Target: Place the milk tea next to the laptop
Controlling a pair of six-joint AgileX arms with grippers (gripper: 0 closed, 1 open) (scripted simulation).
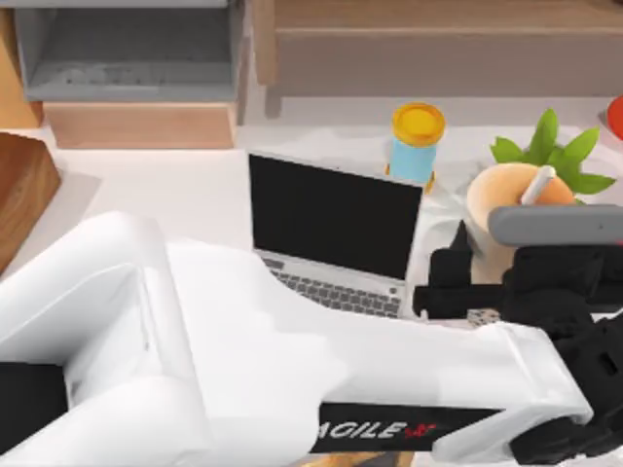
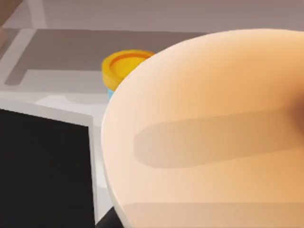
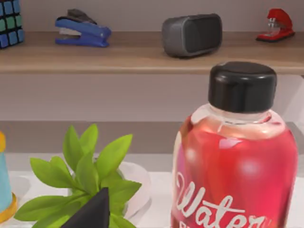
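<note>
My left arm stretched low across the table from the top view's left, its gripper (image 1: 477, 282) at the milk tea (image 1: 506, 209) just right of the laptop (image 1: 336, 233) — dark fingers (image 1: 450, 265) flanked the cup, though their grip could not be told. The left wrist view showed the cup's peach wall close up. Farther off, the right wrist view held a red water bottle (image 3: 237, 161), a green plant (image 3: 90, 175) — beyond them a shelf (image 3: 142, 52) with staplers.

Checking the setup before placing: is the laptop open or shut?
Open: the laptop has its black screen standing up behind the grey keyboard.
</note>
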